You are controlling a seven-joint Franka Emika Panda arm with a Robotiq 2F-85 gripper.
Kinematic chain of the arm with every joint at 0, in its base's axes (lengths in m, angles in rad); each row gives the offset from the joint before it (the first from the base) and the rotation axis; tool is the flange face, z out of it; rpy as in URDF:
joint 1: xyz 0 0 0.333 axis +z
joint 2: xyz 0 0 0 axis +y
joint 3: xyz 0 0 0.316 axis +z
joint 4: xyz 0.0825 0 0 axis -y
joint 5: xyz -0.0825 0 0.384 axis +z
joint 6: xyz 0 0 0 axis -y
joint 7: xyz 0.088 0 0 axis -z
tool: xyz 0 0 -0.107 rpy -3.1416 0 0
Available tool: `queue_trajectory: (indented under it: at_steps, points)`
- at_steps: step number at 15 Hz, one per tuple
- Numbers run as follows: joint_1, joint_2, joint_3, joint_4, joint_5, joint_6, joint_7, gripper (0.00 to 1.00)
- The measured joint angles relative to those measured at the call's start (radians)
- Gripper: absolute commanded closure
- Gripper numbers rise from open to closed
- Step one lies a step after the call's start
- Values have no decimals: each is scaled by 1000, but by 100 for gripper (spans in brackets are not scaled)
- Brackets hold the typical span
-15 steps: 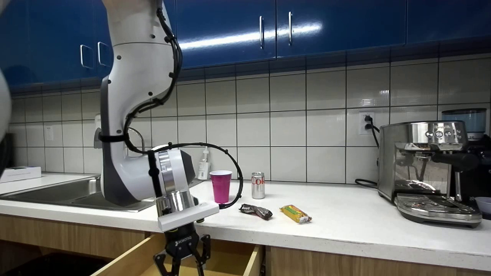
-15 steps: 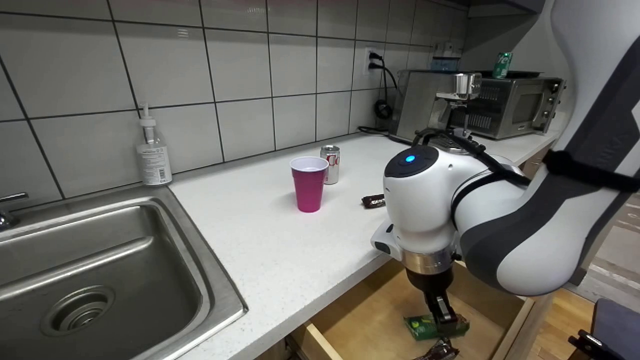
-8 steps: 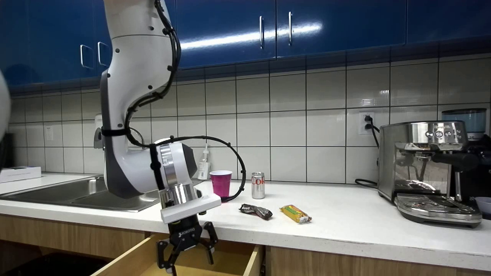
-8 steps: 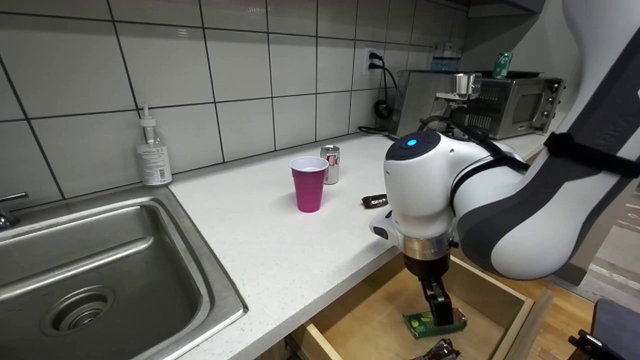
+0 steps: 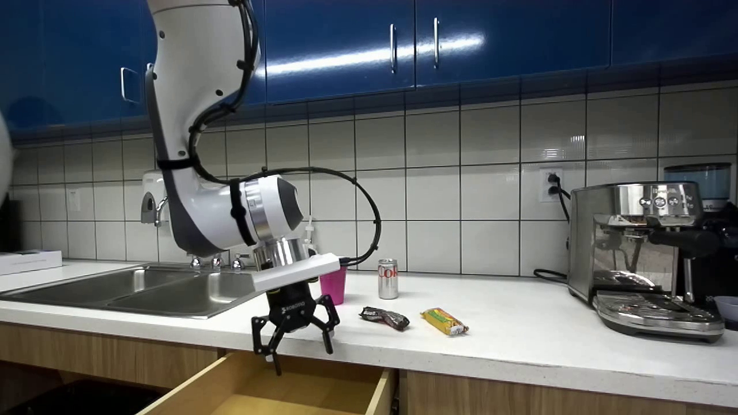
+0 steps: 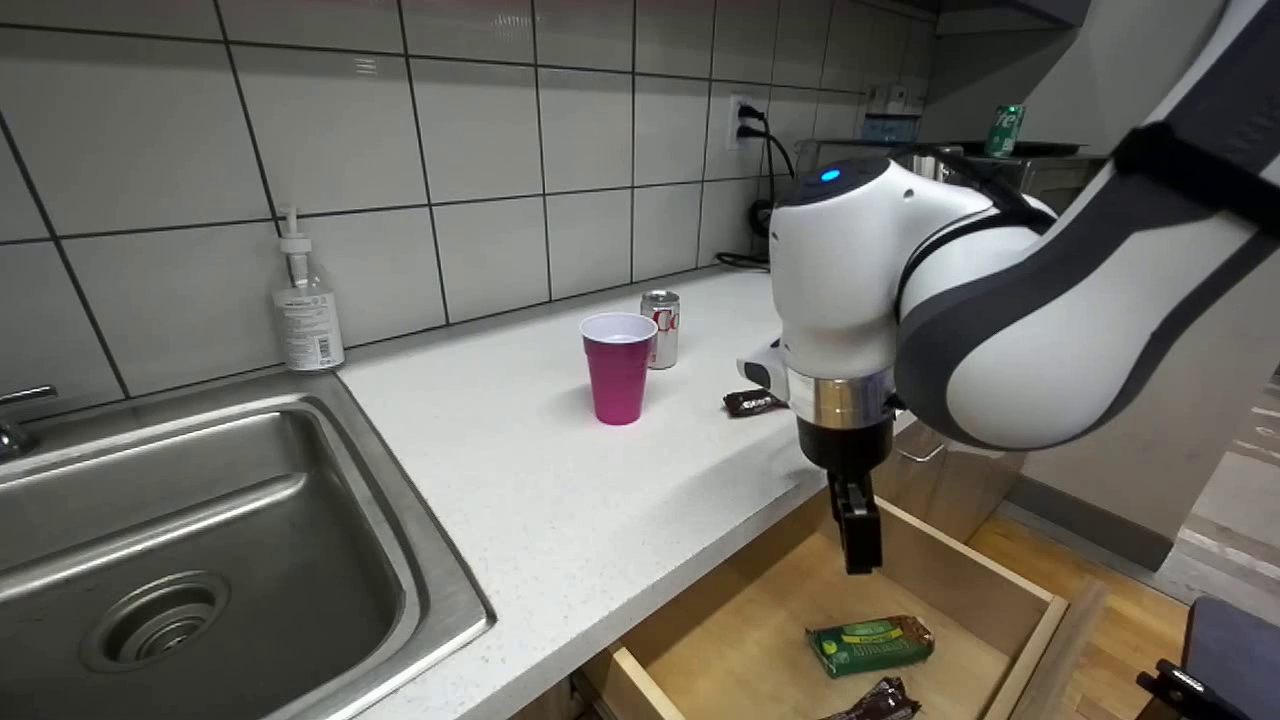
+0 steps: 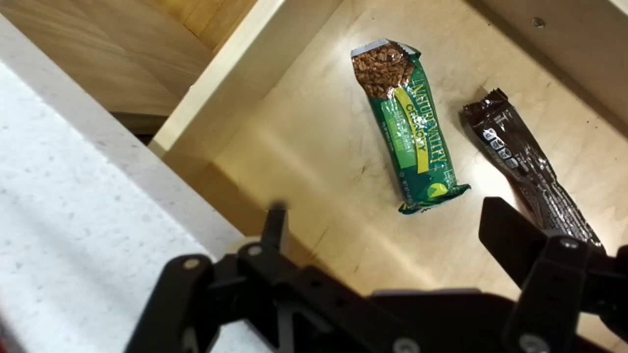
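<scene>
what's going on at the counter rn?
A robot arm has its gripper open above a pulled-out drawer, holding nothing. In the drawer lie a green Nature Valley bar and a dark-wrapped bar, side by side but not touching. Up on the white counter, a pink cup and a silver can stand upright; a second dark-wrapped bar and a yellow-wrapped bar lie nearby.

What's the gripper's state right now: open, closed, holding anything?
Gripper: open, holding nothing; the green bar lies apart from it in the drawer.
</scene>
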Motion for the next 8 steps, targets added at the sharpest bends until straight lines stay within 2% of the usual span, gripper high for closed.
queue_trajectory:
  at_steps: [4,8]
  points:
    - [-7,-26,0,64,56,-65,-9,0]
    - [-25,-15,-2,145,60,-96,-15,0]
